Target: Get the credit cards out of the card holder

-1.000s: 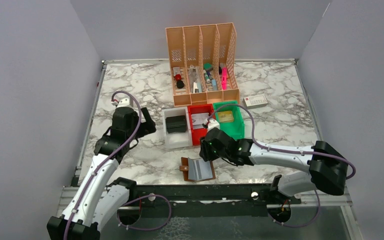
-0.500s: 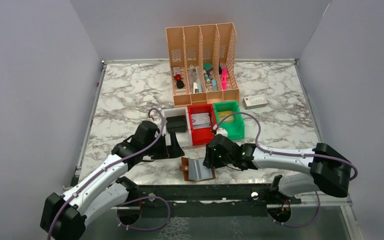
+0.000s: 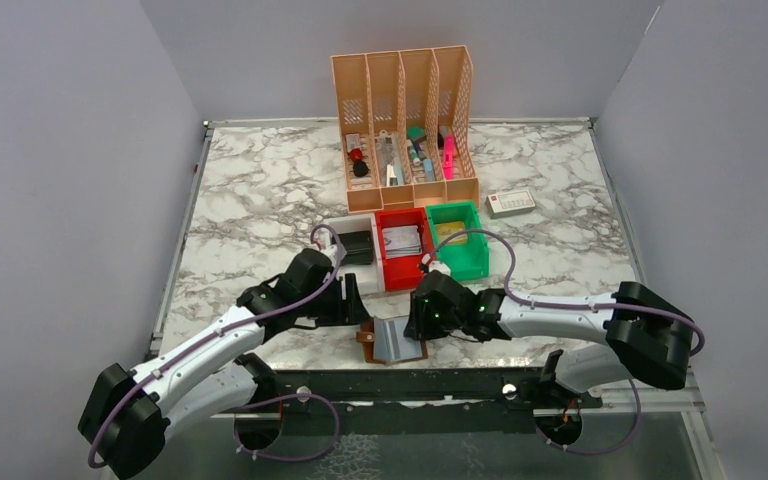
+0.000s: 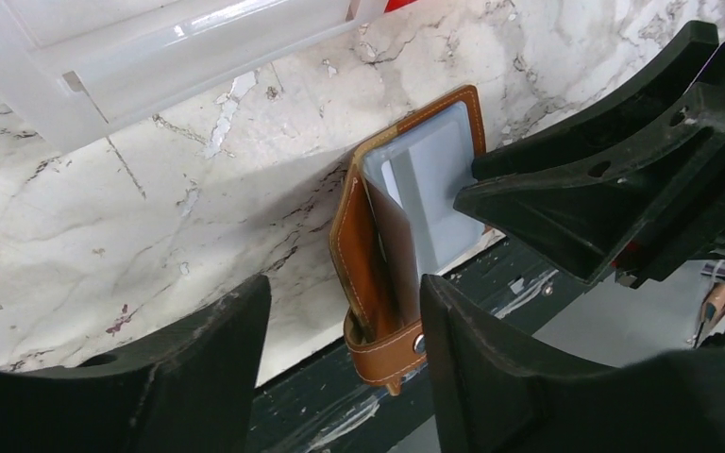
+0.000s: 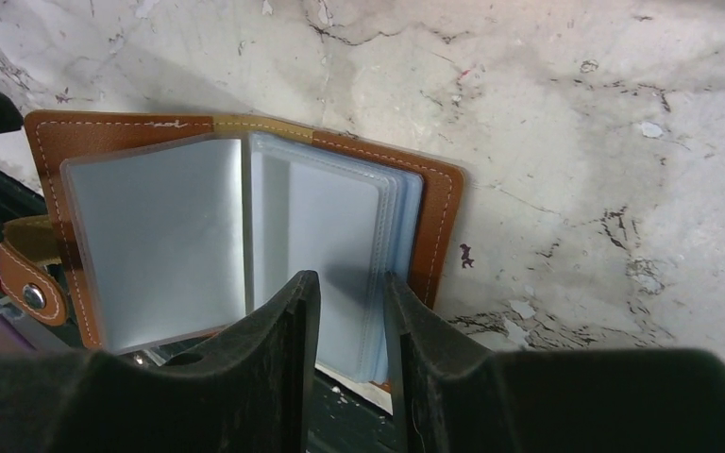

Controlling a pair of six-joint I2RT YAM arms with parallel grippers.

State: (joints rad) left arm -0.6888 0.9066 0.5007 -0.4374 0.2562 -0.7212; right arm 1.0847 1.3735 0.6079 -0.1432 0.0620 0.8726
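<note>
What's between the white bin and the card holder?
Between white bin and card holder: only bare marble, in the left wrist view; the top view shows the left gripper over that stretch.

Bright, even light is falling from above, the wallet (image 4: 378,255) is casting a soft shadow on the table (image 4: 104,236), and the white tray (image 4: 198,47) is glaring.

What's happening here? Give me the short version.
Both arms are working on the brown holder, which lies open at the near edge of the table. The left tool is open and straddles the holder's left flap. The right tool hangs over the clear sleeves on the right side, its fingers a little apart. Neither tool holds a card, and whether the sleeves hold any cannot be told.
</note>
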